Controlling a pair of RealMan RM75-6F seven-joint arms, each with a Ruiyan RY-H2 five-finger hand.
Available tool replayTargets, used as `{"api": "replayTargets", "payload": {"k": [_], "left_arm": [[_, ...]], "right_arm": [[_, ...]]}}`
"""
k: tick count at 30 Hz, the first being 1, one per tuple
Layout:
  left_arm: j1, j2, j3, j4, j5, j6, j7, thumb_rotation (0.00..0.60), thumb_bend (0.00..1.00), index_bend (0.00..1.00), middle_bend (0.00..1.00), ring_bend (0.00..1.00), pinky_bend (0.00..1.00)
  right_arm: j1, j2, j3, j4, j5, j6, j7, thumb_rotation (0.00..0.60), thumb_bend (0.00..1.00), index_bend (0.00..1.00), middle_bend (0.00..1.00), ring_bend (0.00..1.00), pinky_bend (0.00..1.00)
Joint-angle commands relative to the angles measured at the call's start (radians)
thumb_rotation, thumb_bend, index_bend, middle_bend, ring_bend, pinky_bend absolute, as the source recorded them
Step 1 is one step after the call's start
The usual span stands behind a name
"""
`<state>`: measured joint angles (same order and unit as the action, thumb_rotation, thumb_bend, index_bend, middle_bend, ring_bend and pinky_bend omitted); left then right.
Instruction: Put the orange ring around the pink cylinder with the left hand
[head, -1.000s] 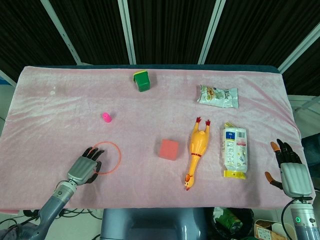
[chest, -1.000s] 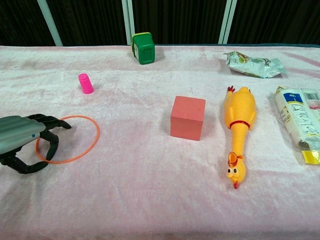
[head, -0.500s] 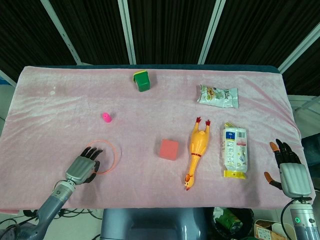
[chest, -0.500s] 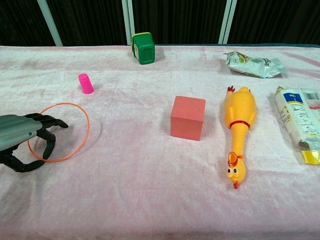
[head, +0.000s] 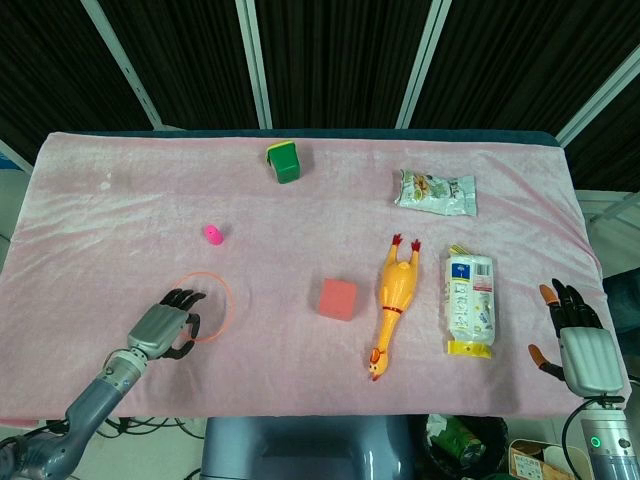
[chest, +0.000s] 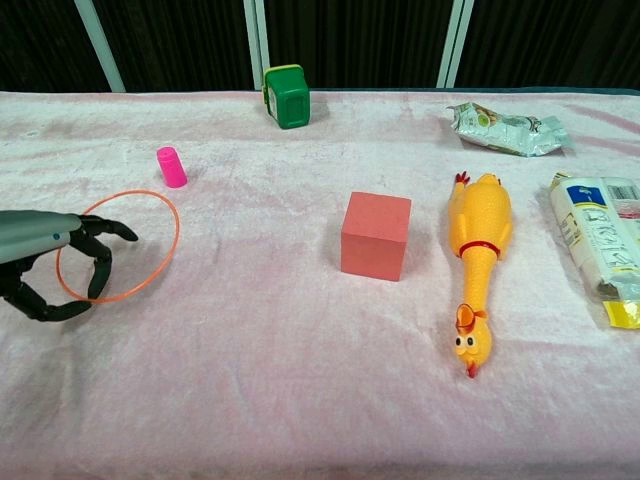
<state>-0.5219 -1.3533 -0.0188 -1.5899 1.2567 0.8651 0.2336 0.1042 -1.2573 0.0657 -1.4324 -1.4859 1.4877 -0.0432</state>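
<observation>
The thin orange ring (head: 231, 303) (chest: 178, 235) is tilted up off the pink cloth, its near left side pinched in the fingers of my left hand (head: 165, 327) (chest: 50, 262) at the table's front left. The small pink cylinder (head: 213, 235) (chest: 171, 167) stands upright beyond the ring, a little to its right, clear of it. My right hand (head: 575, 340) hangs over the front right corner of the table with fingers spread and nothing in it; the chest view does not show it.
A pink cube (head: 338, 299) (chest: 376, 235) sits mid-table, with a yellow rubber chicken (head: 395, 300) (chest: 477, 260) to its right. A green container (head: 285, 161) (chest: 287, 96) stands at the back. A snack bag (head: 435, 192) and a white packet (head: 468, 303) lie at the right.
My left hand has closed on the ring and raised it: the ring has gone from lying flat to tilted up, and has shifted slightly left with the hand. The right hand is still.
</observation>
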Motion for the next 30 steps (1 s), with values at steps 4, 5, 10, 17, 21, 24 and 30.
{"api": "replayTargets", "payload": {"k": [4,5,10,17,21,24,30], "left_arm": [[-0.062,0.106,-0.084,-0.060,-0.077,-0.043,-0.037,0.600,0.43,0.58,0.08,0.00,0.00],[-0.072,0.116,-0.097,-0.058,-0.096,-0.052,-0.042,0.600,0.43,0.58,0.08,0.00,0.00],[-0.137,0.144,-0.156,-0.012,-0.215,-0.122,-0.057,0.600,0.43,0.58,0.08,0.00,0.00],[-0.243,0.121,-0.185,0.115,-0.387,-0.275,-0.082,0.600,0.43,0.58,0.08,0.00,0.00],[-0.290,0.084,-0.191,0.203,-0.447,-0.341,-0.104,0.600,0.43,0.58,0.08,0.00,0.00],[-0.327,0.046,-0.188,0.279,-0.482,-0.393,-0.119,0.600,0.43,0.58,0.08,0.00,0.00],[-0.380,-0.011,-0.164,0.386,-0.528,-0.483,-0.144,0.600,0.43,0.58,0.08,0.00,0.00]], "right_arm": [[0.001,-0.002,-0.001,-0.005,0.003,-0.009,-0.010,0.600,0.18,0.00,0.00,0.00,0.18],[0.002,-0.003,-0.001,-0.006,0.003,-0.011,-0.012,0.600,0.18,0.00,0.00,0.00,0.18],[0.003,-0.002,-0.002,-0.007,0.005,-0.018,-0.020,0.600,0.18,0.00,0.00,0.00,0.18],[0.005,-0.005,0.000,-0.002,0.004,-0.023,-0.022,0.600,0.18,0.00,0.00,0.00,0.18],[0.005,-0.007,0.001,0.002,0.006,-0.024,-0.021,0.600,0.18,0.00,0.00,0.00,0.18],[0.005,-0.008,0.002,0.005,0.009,-0.027,-0.020,0.600,0.18,0.00,0.00,0.00,0.18],[0.007,-0.010,0.003,0.008,0.013,-0.034,-0.021,0.600,0.18,0.00,0.00,0.00,0.18]]}}
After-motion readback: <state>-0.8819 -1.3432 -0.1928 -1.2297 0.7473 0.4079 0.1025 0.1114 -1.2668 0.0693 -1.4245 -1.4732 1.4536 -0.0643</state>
